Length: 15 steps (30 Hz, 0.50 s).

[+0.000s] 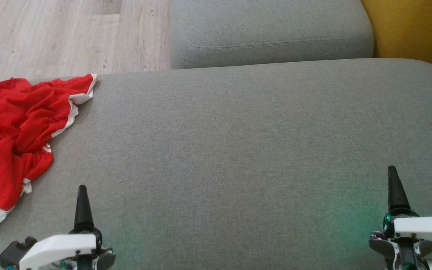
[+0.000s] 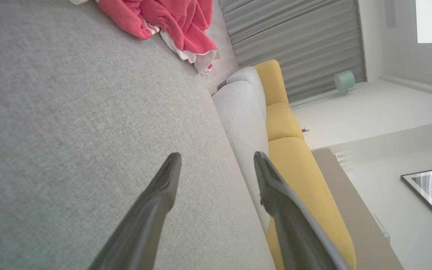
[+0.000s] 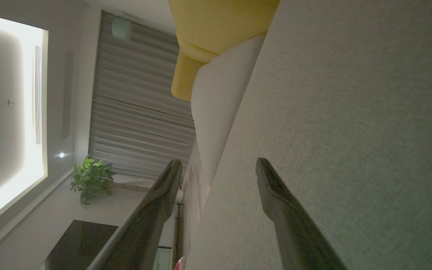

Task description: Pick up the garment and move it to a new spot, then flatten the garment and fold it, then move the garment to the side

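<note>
The left claw hangs over the grey woven sofa seat, its two tapered dark fingers spread wide with nothing between them. The right claw is the same, wide and empty. The red garment — crumpled, mesh-like fabric with white trim — lies heaped just left of and beyond the left claw, not touching it, and well apart from the right claw, at the seat's rounded edge.

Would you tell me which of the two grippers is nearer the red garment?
The left gripper, at the head view's lower left beside the red garment; the right gripper sits far across the grey cushion.
</note>
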Motion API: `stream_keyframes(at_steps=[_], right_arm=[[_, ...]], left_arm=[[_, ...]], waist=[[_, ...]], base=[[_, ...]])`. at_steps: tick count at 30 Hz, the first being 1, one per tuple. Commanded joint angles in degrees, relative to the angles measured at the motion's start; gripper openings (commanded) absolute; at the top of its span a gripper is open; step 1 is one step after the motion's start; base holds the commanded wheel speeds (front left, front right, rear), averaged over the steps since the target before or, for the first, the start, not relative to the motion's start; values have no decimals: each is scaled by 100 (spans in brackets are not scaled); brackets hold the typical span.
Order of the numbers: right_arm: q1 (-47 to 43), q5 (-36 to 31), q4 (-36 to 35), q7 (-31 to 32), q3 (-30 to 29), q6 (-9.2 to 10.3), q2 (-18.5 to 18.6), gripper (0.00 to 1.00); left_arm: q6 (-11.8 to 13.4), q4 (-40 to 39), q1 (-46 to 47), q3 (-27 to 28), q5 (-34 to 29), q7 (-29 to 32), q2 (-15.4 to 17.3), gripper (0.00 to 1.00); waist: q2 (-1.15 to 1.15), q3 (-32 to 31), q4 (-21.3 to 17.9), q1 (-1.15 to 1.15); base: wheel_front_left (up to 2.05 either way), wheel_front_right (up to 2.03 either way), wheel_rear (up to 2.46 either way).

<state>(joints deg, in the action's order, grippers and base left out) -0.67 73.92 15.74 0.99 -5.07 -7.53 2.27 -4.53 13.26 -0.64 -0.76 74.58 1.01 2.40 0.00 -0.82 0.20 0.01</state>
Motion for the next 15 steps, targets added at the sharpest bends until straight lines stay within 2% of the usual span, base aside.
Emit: stream_keyframes(at_steps=[1,15], right_arm=[[121,-134,-245,-58,61,1,29,100],[24,-1620,-404,-295,338,2,34,100]], left_arm=[[11,-234,97,-9,-132,-49,37,100],[85,-383,-62,-161,-1483,-287,97,100]], waist=[[0,0,1,-1],[0,15,44,-1]], base=[[0,0,0],[0,0,0]])
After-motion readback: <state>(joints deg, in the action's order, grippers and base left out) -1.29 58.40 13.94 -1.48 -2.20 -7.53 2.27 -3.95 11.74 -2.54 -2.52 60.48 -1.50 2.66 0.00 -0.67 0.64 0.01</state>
